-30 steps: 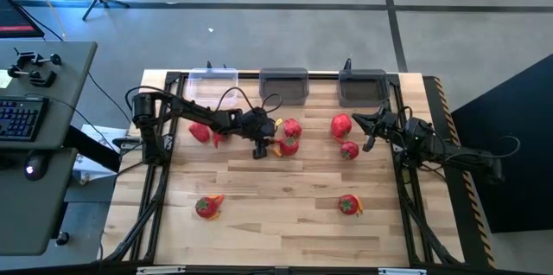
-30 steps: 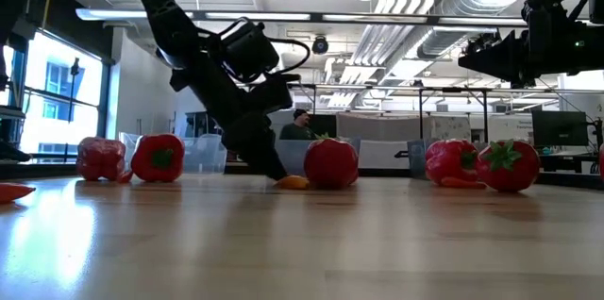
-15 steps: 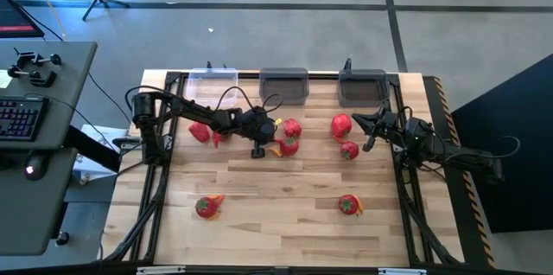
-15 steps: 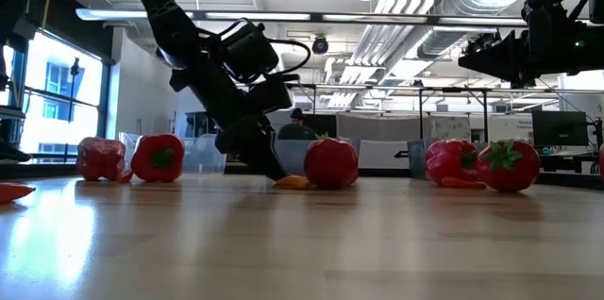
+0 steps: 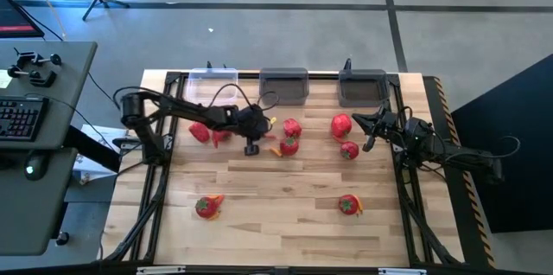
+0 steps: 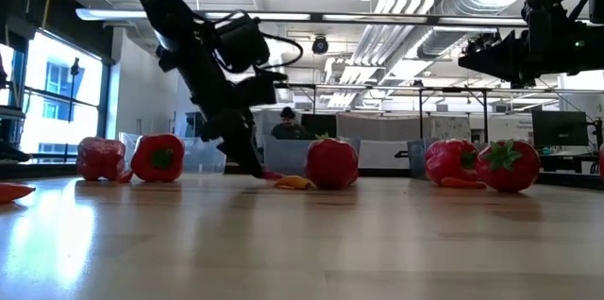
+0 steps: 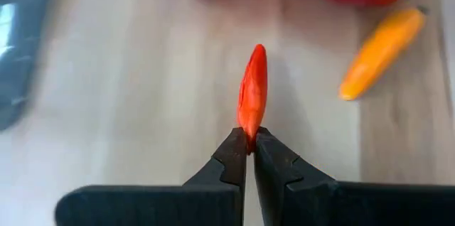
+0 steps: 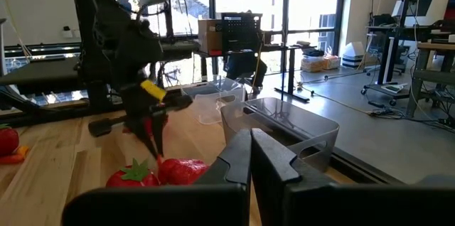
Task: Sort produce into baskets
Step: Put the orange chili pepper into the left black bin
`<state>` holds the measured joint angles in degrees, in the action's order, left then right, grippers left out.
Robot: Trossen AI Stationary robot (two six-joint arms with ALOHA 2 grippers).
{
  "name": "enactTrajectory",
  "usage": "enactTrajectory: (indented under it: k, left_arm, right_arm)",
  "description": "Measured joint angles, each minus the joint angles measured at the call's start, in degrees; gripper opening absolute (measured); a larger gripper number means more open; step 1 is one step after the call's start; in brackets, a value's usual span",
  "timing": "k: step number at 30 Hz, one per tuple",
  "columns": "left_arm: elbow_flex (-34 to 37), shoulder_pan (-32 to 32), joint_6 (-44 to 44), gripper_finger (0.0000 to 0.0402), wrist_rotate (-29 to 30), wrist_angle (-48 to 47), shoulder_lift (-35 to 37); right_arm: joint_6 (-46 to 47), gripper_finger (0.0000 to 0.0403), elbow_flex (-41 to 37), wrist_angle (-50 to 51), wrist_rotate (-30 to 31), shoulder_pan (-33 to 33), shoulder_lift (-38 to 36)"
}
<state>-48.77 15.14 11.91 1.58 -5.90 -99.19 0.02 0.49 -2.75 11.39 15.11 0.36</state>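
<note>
My left gripper (image 5: 251,148) is low over the table's middle, shut on a thin red chilli piece (image 7: 252,94), which also shows at the fingertips in the low view (image 6: 269,175). An orange piece (image 7: 380,52) lies on the wood beside it, next to a red tomato and a red pepper. A red pepper (image 5: 200,132) lies to the left. My right gripper (image 5: 367,132) is shut and empty above the table's right side, near two more red items (image 5: 346,137). The clear basket (image 5: 212,80) and two grey baskets (image 5: 283,83) (image 5: 362,85) stand along the far edge. My left gripper pinches the near end of the chilli piece (image 7: 249,135) between its two fingertips. The fingers slant down from the table's left side and lie along the piece, which sticks out past them. I cannot tell whether its free end touches the wood.
Two more tomatoes lie near the front, one at the left (image 5: 206,207) and one at the right (image 5: 348,205). Black frame rails run along the table's left and right sides. A person sits in the room beyond the table (image 6: 286,125).
My left gripper has gone a little toward the table's left edge, away from the tomato and pepper, and is now shut. The red chilli piece has come with it, and the orange piece has stayed where it was.
</note>
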Motion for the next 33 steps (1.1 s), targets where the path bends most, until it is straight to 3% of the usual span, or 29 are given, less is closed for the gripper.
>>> enactTrajectory:
  k: [8,13,25,33]
  left_arm:
    - [-0.1,6.3,-10.7,0.0003,1.5,0.1,10.0]
    - [-4.4,10.6,-10.0,0.0003,1.1,-0.8,11.0]
    - [-24.6,17.3,2.1,0.0003,0.5,-5.7,-3.2]
    - [-32.1,19.3,6.1,0.0003,-2.6,-8.9,-14.2]
  right_arm:
    - [0.0,0.0,0.0,0.0,0.0,0.0,0.0]
    - [0.0,0.0,0.0,0.0,0.0,0.0,0.0]
    - [0.0,0.0,0.0,0.0,0.0,0.0,0.0]
    - [0.0,0.0,0.0,0.0,0.0,0.0,0.0]
